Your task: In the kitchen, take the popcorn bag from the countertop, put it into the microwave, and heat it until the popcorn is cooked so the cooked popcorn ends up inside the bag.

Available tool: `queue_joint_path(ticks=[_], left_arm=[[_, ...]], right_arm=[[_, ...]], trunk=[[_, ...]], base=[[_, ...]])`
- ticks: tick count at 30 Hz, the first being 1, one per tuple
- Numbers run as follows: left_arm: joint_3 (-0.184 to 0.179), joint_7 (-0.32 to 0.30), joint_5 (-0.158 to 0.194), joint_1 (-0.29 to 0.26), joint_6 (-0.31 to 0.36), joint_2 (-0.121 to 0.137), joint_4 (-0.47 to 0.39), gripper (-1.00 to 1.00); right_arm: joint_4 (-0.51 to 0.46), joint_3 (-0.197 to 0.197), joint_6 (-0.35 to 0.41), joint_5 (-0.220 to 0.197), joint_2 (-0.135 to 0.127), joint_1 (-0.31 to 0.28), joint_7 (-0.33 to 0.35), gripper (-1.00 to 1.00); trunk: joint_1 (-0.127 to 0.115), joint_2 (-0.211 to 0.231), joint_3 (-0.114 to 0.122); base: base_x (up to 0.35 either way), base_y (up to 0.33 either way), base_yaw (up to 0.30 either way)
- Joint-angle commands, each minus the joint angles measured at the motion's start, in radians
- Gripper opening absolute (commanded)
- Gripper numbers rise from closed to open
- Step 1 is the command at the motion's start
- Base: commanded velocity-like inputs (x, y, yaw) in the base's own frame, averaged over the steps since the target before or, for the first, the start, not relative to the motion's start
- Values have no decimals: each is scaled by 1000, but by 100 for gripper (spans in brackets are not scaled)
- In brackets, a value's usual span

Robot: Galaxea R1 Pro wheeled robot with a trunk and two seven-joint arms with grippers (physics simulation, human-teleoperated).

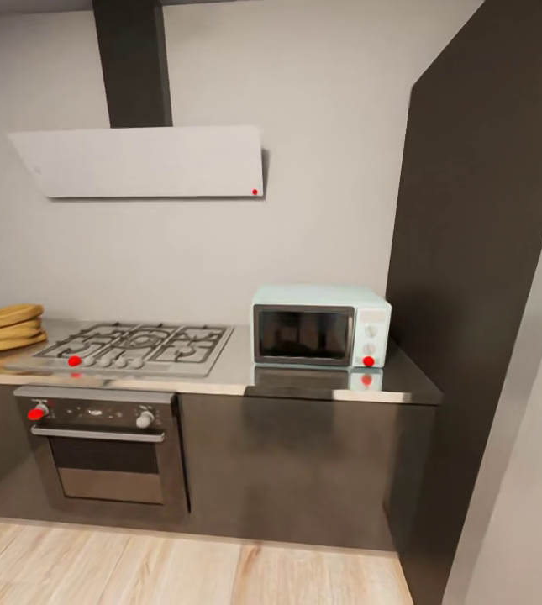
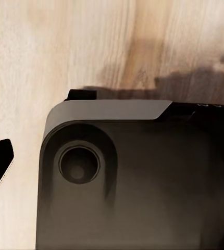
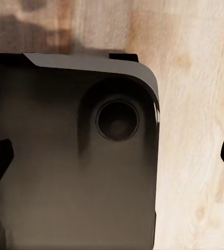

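mint boxy microwave on glossy steel countertop; end effector state unclear.

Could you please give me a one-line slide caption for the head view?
Closed mint-blue microwave on the steel countertop, right of the gas hob and built-in oven.

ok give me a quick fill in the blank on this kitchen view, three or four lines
1. The microwave has its door ____.
2. The microwave stands on the countertop to the ____ of the gas hob.
3. The built-in oven sits directly ____ the gas hob.
4. The floor is light ____.

Missing words: shut; right; below; wood
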Motion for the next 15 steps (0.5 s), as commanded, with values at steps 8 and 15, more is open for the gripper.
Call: queue_joint_path(ticks=[8, 15], left_arm=[[1, 0, 6, 0, -2, 0, 0, 100], [2, 1, 6, 0, -2, 0, 0, 100]], right_arm=[[0, -6, -28, -10, 2, 0, -1, 100], [0, -5, -29, -11, 3, 0, -1, 100]], trunk=[[1, 0, -1], [1, 0, -1]], base=[[314, 0, -80], [84, 0, -234]])
